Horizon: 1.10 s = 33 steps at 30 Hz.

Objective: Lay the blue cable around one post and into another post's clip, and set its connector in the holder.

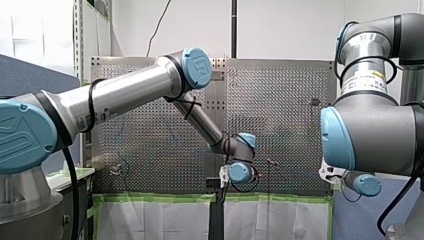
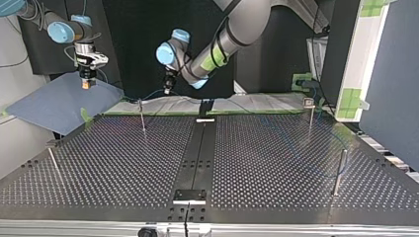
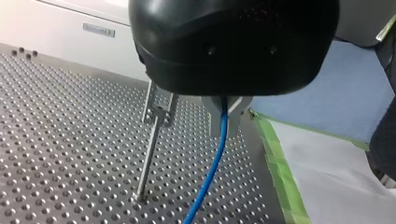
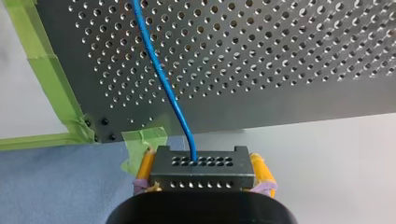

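My right gripper (image 4: 203, 167) has its yellow pads (image 4: 261, 169) shut on a dark perforated connector block (image 4: 203, 175), held off the table's taped corner. The blue cable (image 4: 161, 77) leaves the block and runs out over the perforated table (image 4: 280, 56). My left gripper (image 3: 224, 116) is shut on the same blue cable (image 3: 212, 168), which hangs down from its metal fingers (image 3: 237, 108) to the plate. A thin post with a clip (image 3: 158, 119) stands just beside that gripper. In the top view my left gripper (image 2: 169, 87) is near the far edge and my right gripper (image 2: 87, 82) is at the far left.
Several thin posts (image 2: 142, 116) (image 2: 310, 114) (image 2: 340, 172) (image 2: 54, 164) stand on the table. A black holder block (image 2: 205, 106) sits at the middle of the far edge, and a plate (image 2: 189, 196) at the near edge. Green tape (image 3: 280, 172) and a blue sheet (image 2: 59, 106) border the far side.
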Tool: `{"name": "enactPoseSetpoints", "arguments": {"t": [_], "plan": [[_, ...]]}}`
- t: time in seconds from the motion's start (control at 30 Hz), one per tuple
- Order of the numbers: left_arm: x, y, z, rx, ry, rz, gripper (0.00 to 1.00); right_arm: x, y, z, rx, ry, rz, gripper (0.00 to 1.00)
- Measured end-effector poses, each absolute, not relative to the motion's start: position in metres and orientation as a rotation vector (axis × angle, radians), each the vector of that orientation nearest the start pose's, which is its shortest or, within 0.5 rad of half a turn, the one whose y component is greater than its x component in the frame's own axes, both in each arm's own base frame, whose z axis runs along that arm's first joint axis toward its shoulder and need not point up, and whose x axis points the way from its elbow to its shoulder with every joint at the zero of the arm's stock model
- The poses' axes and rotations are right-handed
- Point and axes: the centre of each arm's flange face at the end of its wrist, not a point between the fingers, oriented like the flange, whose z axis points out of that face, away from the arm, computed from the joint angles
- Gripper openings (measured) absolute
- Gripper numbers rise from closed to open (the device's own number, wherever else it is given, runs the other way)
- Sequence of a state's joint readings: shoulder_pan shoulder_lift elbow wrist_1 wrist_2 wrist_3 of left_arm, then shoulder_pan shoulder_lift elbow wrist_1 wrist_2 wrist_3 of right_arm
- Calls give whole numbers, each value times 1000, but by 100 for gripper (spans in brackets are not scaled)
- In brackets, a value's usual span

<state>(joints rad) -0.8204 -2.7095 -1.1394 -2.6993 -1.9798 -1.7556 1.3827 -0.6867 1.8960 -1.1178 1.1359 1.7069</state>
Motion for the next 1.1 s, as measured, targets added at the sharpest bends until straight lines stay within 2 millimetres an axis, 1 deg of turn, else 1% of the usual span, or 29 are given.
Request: {"name": "enactPoseSetpoints", "arguments": {"t": [0.17, 0.4, 0.5, 0.67, 0.77, 0.87, 1.1], "plan": [[441, -614, -30, 296, 1805, -335, 0, 68, -574, -41, 1370, -1293, 1470, 0], [443, -614, -28, 293, 1805, -336, 0, 66, -578, -39, 1356, -1292, 1481, 0], [449, -615, -24, 275, 1799, -345, 0, 66, -579, -39, 1353, -1291, 1484, 0], [464, -621, -9, 234, 1771, -376, 0, 66, -582, -37, 1349, -1289, 1488, 0], [470, -622, -4, 214, 1762, -388, 0, 65, -585, -36, 1346, -1287, 1492, 0], [475, -621, -2, 202, 1759, -392, 0, 65, -587, -34, 1341, -1288, 1497, 0], [479, -616, -3, 201, 1774, -385, 0, 64, -594, -31, 1330, -1286, 1509, 0]]}}
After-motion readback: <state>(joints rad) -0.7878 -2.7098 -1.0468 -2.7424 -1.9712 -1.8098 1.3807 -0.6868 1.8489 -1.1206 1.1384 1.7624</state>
